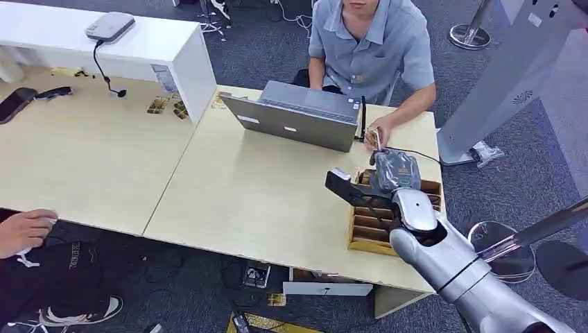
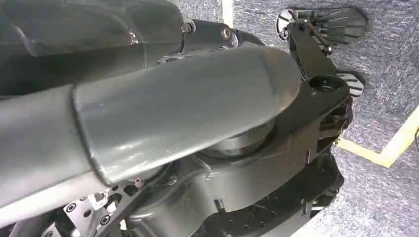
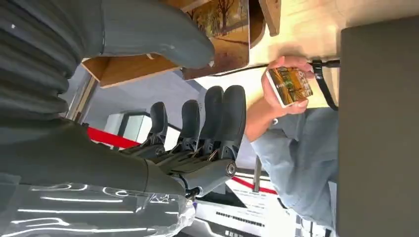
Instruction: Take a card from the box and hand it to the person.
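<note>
Card (image 3: 217, 42): in the right wrist view a picture-printed card sits just beyond the right robot hand (image 3: 197, 123), standing on edge at the wooden box (image 1: 374, 222). The thumb lies against the card's near edge and the fingers (image 3: 222, 118) are straight and apart, well off it, so nothing is held yet. Judged thin, light, stiff and glossy, so likely slippery; best pinched across its free edge, thumb on one face, fingers on the other.

Box at centre right of the head view, slotted, near the bench (image 1: 243, 201) edge. The person (image 1: 371, 48) sits at upper centre behind a laptop (image 1: 298, 114), already holding a similar card (image 3: 289, 85) beside the box.

Bench pale, smooth wood; grey carpet around, stanchion bases at right. Left robot hand: cannot tell its state.
</note>
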Available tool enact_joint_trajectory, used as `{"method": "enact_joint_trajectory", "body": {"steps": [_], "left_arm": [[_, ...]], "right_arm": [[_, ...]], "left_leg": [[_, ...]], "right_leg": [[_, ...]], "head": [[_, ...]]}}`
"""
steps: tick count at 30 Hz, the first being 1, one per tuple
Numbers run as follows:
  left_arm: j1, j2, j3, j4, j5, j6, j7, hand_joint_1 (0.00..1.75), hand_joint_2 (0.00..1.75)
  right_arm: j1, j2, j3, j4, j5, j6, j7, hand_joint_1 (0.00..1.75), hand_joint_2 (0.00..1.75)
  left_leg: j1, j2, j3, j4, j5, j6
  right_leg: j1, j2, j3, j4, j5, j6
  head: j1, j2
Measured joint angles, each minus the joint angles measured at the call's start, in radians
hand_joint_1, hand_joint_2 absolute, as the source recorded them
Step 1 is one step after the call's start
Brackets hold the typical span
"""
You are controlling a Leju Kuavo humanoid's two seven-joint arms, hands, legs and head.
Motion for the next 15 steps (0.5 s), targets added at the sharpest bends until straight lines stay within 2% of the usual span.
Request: {"method": "enact_joint_trajectory", "body": {"steps": [7, 15], "left_arm": [[0.000, 0.002, 0.000, 0.000, 0.000, 0.000, 0.002, 0.00, 0.00], [0.000, 0.003, 0.000, 0.000, 0.000, 0.000, 0.002, 0.00, 0.00]], "right_arm": [[0.000, 0.000, 0.000, 0.017, -0.003, 0.000, -0.001, 1.06, 1.75], [0.000, 0.000, 0.000, 0.034, -0.012, -0.009, -0.005, 1.01, 1.75]], "left_leg": [[0.000, 0.000, 0.000, 0.000, 0.000, 0.000], [0.000, 0.000, 0.000, 0.000, 0.000, 0.000]], "right_leg": [[0.000, 0.000, 0.000, 0.000, 0.000, 0.000], [0.000, 0.000, 0.000, 0.000, 0.000, 0.000]], "head": [[0.000, 0.000], [0.000, 0.000]]}}
